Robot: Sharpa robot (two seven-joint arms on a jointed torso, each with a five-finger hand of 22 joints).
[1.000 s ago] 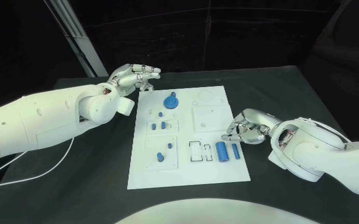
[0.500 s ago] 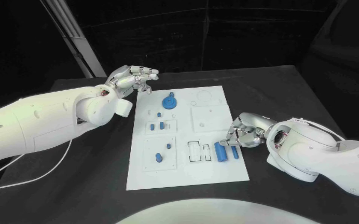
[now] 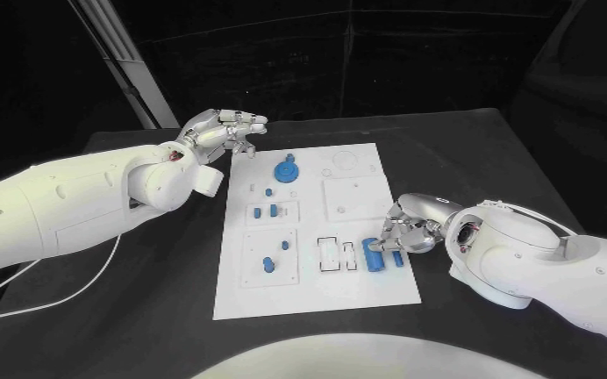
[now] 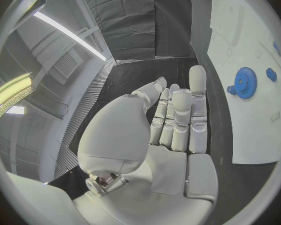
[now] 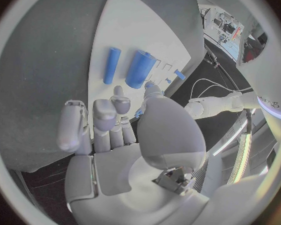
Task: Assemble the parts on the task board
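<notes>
My right hand (image 3: 407, 225) hovers at the task board's (image 3: 360, 291) right edge, fingers curled but empty, just over the thick blue cylinder (image 5: 140, 69) and thin blue rod (image 5: 111, 65). My left hand (image 3: 225, 134), fingers loosely together, holds nothing beyond the blue gear (image 3: 289, 171).

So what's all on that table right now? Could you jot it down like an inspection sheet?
Surface: black table, covered in dark cloth.
Job's things: white task board in the middle; blue gear near its far end; two blue cylinders lying by its right edge; smaller blue parts on its left half.
Clutter: nothing seen.
Hands: left hand raised off the board's far left corner, holding nothing; right hand beside the cylinders, fingers curled, grasp unclear.
Cables: white cable on the table under the left arm.
Surroundings: dark curtain, metal post.
</notes>
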